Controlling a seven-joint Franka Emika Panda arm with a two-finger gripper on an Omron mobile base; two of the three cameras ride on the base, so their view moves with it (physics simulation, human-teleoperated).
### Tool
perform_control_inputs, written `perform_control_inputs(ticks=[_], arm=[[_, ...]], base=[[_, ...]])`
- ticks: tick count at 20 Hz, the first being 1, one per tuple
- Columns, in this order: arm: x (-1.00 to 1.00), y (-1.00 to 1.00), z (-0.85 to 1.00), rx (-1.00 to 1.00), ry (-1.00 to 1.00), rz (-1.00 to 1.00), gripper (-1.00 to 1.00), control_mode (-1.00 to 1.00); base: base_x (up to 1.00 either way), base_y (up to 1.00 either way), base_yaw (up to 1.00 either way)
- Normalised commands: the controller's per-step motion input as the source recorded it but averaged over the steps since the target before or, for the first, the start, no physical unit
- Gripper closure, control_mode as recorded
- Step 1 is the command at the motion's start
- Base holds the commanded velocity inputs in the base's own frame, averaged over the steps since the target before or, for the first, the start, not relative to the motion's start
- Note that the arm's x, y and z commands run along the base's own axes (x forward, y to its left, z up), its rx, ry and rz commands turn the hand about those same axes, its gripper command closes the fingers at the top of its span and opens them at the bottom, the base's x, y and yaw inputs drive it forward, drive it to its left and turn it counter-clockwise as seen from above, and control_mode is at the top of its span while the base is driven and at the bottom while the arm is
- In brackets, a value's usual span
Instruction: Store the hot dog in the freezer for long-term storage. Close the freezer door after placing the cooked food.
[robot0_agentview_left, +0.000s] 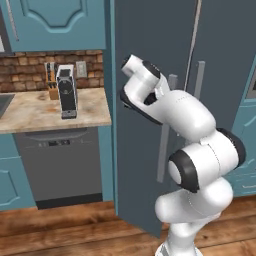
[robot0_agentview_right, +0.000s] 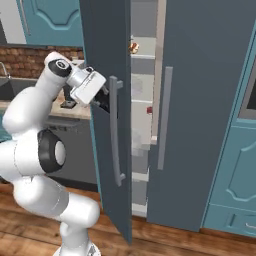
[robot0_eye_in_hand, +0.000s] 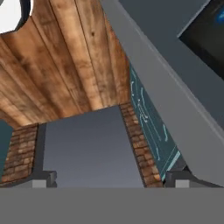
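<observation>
No writing can be read anywhere. The freezer stands ajar, and on an upper pale shelf inside sits the hot dog, with a small dark-red item lower down. The freezer door swings partly open, and the gripper is against its outer face beside the silver handle; whether its jaws are parted cannot be told. Left of the door, a coffee machine stands on the counter.

No readable text, label, brand or number anywhere. Pale marks along the dishwasher's control strip too blurred to make out. Faint blue glow on the black dispenser panel of the freezer door, no letters or digits legible there.
</observation>
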Motion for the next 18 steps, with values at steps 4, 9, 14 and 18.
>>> perform_control_inputs(ticks=[4, 9, 14, 18], arm=[[0.82, -1.0, 0.0, 0.0, 0.0, -0.11, -1.0, -1.0], [0.98, -0.89, 0.0, 0.0, -0.03, -0.13, -1.0, -1.0], [0.73, -0.41, 0.03, 0.0, -0.25, -0.08, -1.0, -1.0], [0.59, -0.32, 0.11, 0.05, -0.52, -0.03, -1.0, -1.0]], base=[[0.0, 0.0, 0.0], [0.0, 0.0, 0.0], [0.0, 0.0, 0.0], [0.0, 0.0, 0.0]])
